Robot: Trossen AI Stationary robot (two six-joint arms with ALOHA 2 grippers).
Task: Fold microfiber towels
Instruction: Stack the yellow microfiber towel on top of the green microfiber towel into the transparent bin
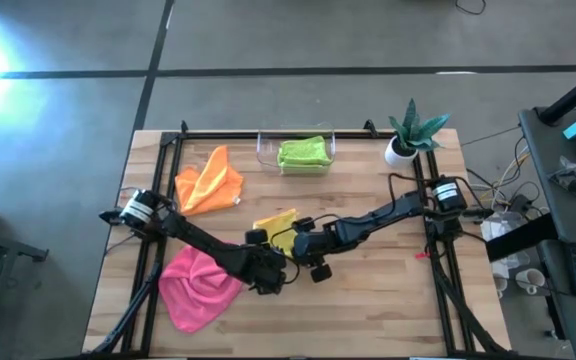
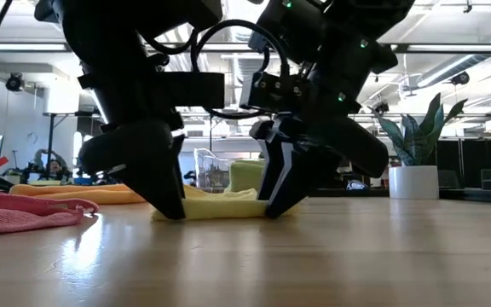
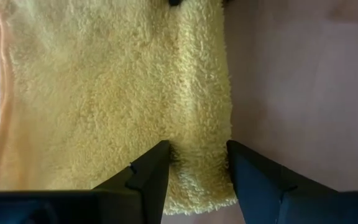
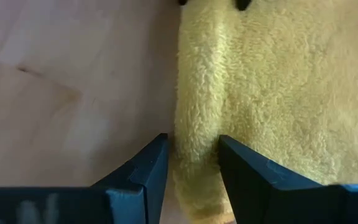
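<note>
A yellow towel [image 1: 276, 222] lies flat at mid-table, also seen in the low view [image 2: 220, 205]. My left gripper [image 3: 197, 165] stands open over its left near corner. My right gripper [image 4: 191, 158] stands open over its right near corner. Both point steeply down, with their tips at the table [image 2: 173, 213] [image 2: 275, 209]. In the high view the grippers [image 1: 271, 268] [image 1: 303, 250] hide the towel's near part. An orange towel [image 1: 208, 180] and a pink towel [image 1: 196, 285] lie crumpled on the left. A green towel [image 1: 303, 152] sits folded in a clear bin. My left gripper comes from above, slanting, and straddles a strip along the towel's near edge [image 3: 201, 146] by the corner. One finger [image 3: 157, 171] is on the cloth, the other [image 3: 244, 174] at the edge. The towel lies on the table. My right gripper straddles a raised ridge along the towel's near edge [image 4: 194, 140]. One finger [image 4: 151, 165] stands on the wood beside the cloth, the other [image 4: 235, 165] on the cloth. It comes steeply from above. The towel lies on the table.
The clear bin [image 1: 265, 150] stands at the far edge, with a potted plant [image 1: 408, 135] at the far right. Bare wood [image 1: 388, 300] stretches to the right and near side of the grippers. The arms' black frames [image 1: 438, 260] run along both table sides.
</note>
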